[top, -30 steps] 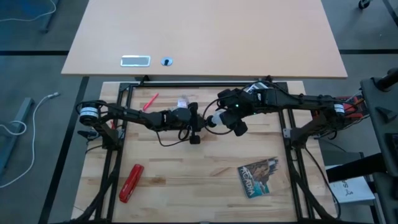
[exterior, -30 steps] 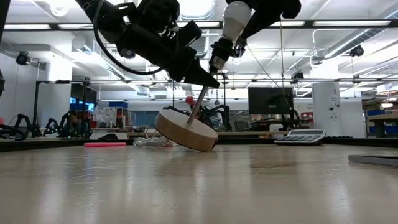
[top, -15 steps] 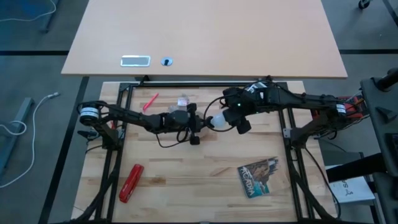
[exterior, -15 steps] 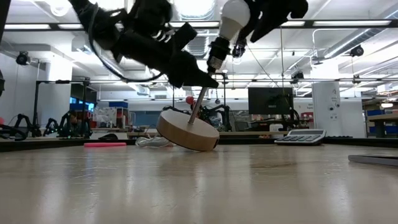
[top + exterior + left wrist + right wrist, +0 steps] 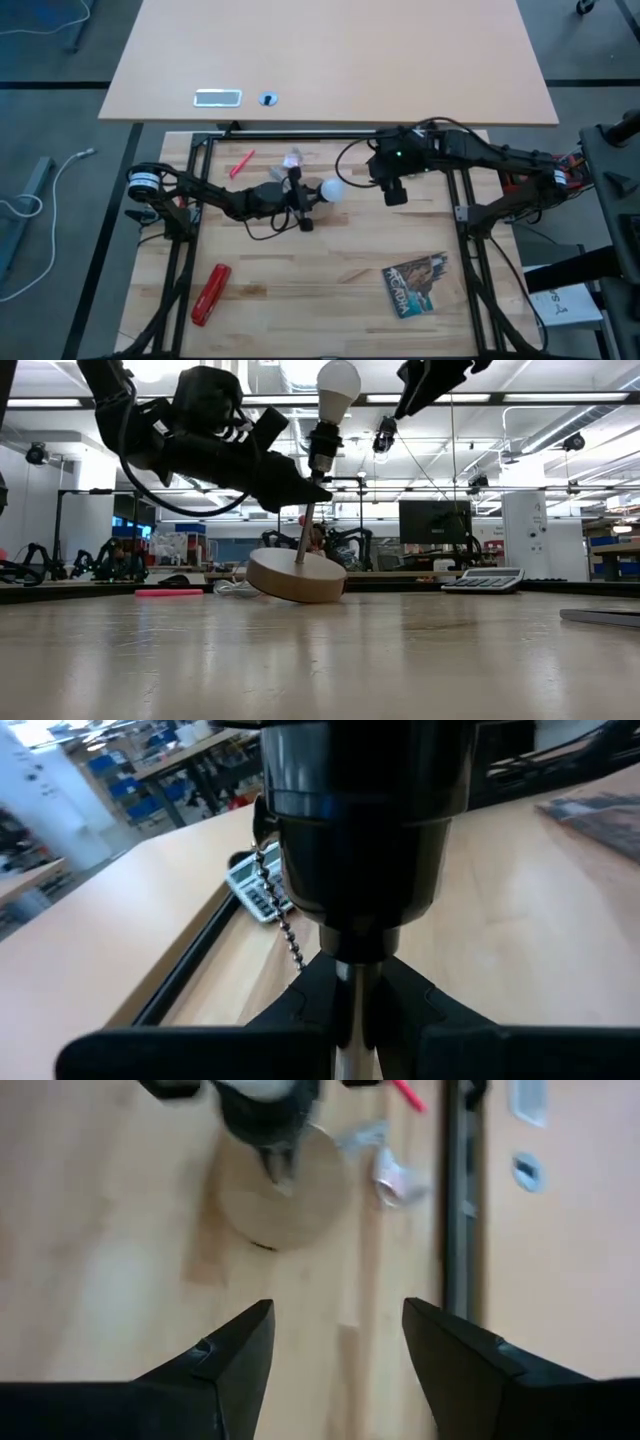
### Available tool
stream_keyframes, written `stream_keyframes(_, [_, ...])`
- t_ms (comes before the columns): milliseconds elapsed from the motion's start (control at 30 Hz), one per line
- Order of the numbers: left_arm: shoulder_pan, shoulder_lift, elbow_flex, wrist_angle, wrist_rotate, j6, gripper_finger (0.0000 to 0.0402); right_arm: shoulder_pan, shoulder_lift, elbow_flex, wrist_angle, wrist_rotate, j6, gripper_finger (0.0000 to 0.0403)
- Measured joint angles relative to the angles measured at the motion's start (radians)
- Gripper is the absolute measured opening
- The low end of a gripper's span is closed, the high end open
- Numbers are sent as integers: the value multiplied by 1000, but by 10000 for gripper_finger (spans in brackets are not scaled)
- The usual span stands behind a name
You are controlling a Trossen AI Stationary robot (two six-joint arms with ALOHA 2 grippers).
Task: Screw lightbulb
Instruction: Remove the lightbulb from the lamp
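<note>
The white lightbulb sits in the black socket of a lamp with a thin metal stem and a round wooden disc. The lamp leans, its disc tilted with the lower edge down at the table top. My left gripper is shut on the stem just under the socket. In the high view the lightbulb lies just right of my left gripper. My right gripper hangs open, up and to the far right of the lightbulb, touching nothing. It also shows in the high view. My left gripper pinches the lamp's metal stem between its two fingers, right below the black socket. The fingers come nearly level from the table's left and lie across the stem. The lamp stands tilted in the hold, disc below, lightbulb on top.
A red tool lies near left and a booklet near right. A red pen and a clear wrapper lie far left. A calculator lies farther back. A black cable trails beside the lamp.
My right gripper has come off the lightbulb and gone up and toward the table's far right, rolling as it went. My left gripper has drawn the lamp a little leftward and tipped it more upright. The lightbulb stays in the socket.
</note>
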Motion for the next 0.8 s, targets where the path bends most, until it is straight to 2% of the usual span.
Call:
stream_keyframes(167, [1, -1, -4, 2, -48, 3, 28, -1, -11, -64, 96, -99, 23, 215])
stream_keyframes(567, [1, 1, -11, 25, -69, -27, 28, -3, -14, -366, 540, -99, 42, 205])
stream_keyframes(700, [7, 2, -11, 25, -144, -74, 33, -5, -36, -440, 641, -98, 42, 203])
stream_keyframes(800, [22, 3, -11, 21, -267, -130, 41, -8, -63, -470, 680, -99, 46, 204])
